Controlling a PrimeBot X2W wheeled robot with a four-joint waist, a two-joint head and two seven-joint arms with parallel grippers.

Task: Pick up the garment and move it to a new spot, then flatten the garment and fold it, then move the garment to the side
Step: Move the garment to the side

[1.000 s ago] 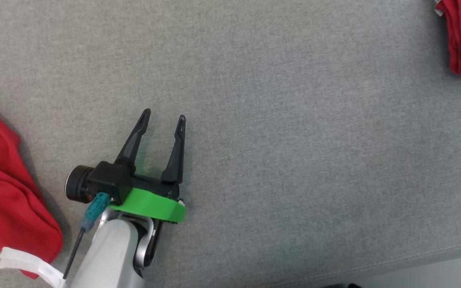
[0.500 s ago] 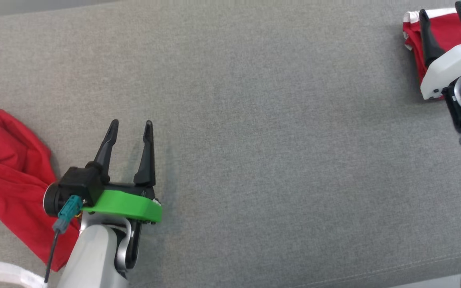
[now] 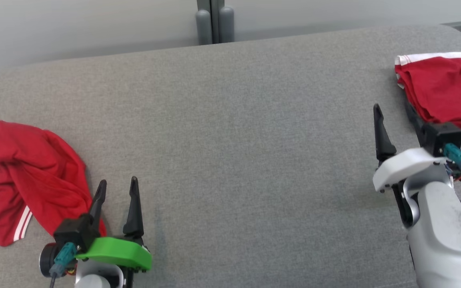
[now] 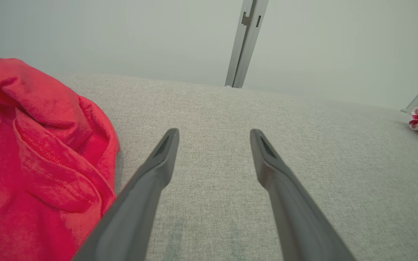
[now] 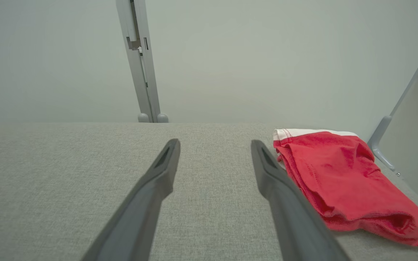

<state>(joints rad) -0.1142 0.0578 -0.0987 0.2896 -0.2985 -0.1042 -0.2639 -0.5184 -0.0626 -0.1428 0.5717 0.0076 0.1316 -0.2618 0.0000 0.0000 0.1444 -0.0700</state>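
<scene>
Upward tilt of the head camera accounts for most of the change since the earlier frames: the whole picture has slid, so the far edge of the grey woven fabric surface (image 3: 234,132) and a grey upright post (image 3: 214,20) behind it have come into sight, while the garments appear not to have shifted on the cloth. What has truly moved is both grippers. The right one (image 3: 394,114), on its white mount, stood over the folded red garment with a white band (image 3: 438,84) and now sits drawn back just beside its near-left edge, jaws spread wide and empty, which reads as a release after setting that piece aside at the far right corner. The left gripper (image 3: 116,190), on its green mount, likewise stands wide open with nothing between its fingers, low over bare cloth just beside the crumpled red garment with white stripes (image 3: 30,176), probably staged for the next pick. That garment lies at the left end of the surface, well apart from the folded one. It is a soft heap bunched into thick rolls and deep creases, with striped trim at its lower left; whether the white patch at its far left belongs to it I cannot tell. By contrast the folded piece is a flat, neat stack.
</scene>
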